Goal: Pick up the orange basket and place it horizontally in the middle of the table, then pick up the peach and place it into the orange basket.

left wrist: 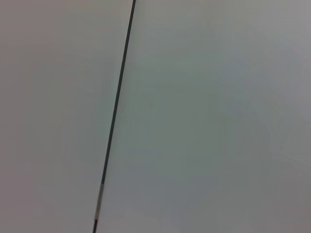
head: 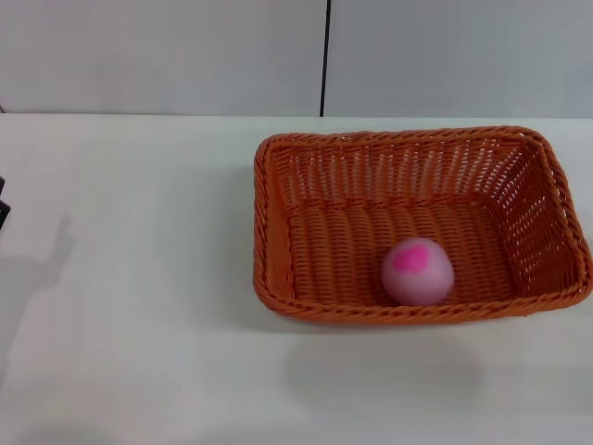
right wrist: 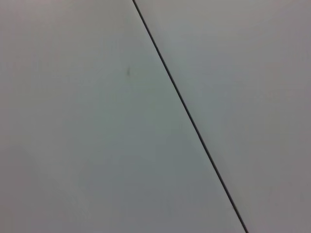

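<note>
I see the basket (head: 417,222) lying lengthwise on the white desk (head: 130,278), right of centre, with the peach (head: 418,271) resting inside near its front rim; neither pincer is visible, so their state is unknown.

Pink peach (head: 418,271) inside orange basket (head: 278,222)
</note>
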Controlling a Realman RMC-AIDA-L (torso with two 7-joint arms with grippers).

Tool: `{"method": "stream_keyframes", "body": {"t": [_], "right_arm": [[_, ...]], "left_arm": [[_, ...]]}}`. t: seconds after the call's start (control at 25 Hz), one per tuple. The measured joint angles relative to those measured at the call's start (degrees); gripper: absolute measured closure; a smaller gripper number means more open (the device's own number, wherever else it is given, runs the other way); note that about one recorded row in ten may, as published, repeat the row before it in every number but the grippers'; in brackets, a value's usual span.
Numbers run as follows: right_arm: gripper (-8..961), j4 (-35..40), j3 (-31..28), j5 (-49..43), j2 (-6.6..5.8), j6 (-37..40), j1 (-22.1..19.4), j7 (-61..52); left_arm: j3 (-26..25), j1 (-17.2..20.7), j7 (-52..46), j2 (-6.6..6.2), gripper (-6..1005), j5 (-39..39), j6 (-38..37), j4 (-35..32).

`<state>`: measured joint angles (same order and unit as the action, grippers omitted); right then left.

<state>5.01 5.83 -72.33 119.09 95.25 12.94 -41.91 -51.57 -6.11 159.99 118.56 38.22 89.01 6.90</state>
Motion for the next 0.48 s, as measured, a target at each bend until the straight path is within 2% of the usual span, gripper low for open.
{"method": "stream_keyframes", "body": {"t": [0.12,0.2,0.32,0.48], "right_arm": [[428,-1.1,-1.2,0.0,0.00,0.1,-0.3,2.6],[428,-3.4,-4.8,0.0,0.03,1.0,-0.6,7.1],[428,-4.7,-6.8,0.0,0.07,2.3,-0.8,8.5],[428,-6.2,-7.3,0.0,0.09,3.4,-1.4,8.8]], "left_arm": [[-0.1,0.3,0.1,-0.03,185,0.0,1.5,-1.1],[-1.2,0.7,0.1,-0.05,185,0.0,4.4,-2.5],[-2.7,1.0,-0.1,-0.02,185,0.0,5.3,-2.4],[-3.7,0.6,1.8,0.06,185,-0.1,5.7,-2.5]]}}
